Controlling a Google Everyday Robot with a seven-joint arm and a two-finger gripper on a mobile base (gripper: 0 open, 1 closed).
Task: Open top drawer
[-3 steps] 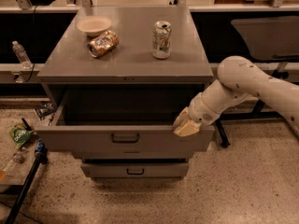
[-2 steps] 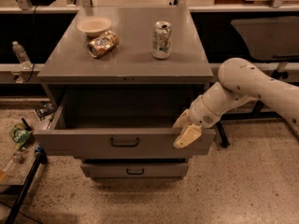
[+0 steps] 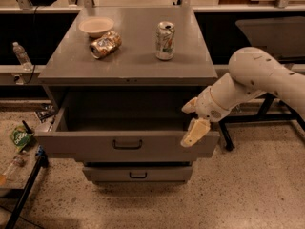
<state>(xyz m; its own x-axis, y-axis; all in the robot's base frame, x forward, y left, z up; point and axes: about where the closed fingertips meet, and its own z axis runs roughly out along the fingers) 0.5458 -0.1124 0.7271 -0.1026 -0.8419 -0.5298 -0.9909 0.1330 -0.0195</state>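
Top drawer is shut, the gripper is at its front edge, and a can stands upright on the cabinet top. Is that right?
Not quite. The camera view shows the top drawer pulled out, not shut, with its grey box open to view. The rest holds: the gripper is at the drawer's front edge, and a can stands upright on the cabinet top.

my cream gripper (image 3: pixel 188 124), fingers spread, sits at the right end of the plain grey top drawer (image 3: pixel 81 146), whose handle (image 3: pixel 127 144) is dark. my arm (image 3: pixel 257 75) is white. the bowl (image 3: pixel 96 26) is pale beige, the upright can (image 3: pixel 165 41) silver with green marks, the floor (image 3: pixel 257 190) speckled tan.
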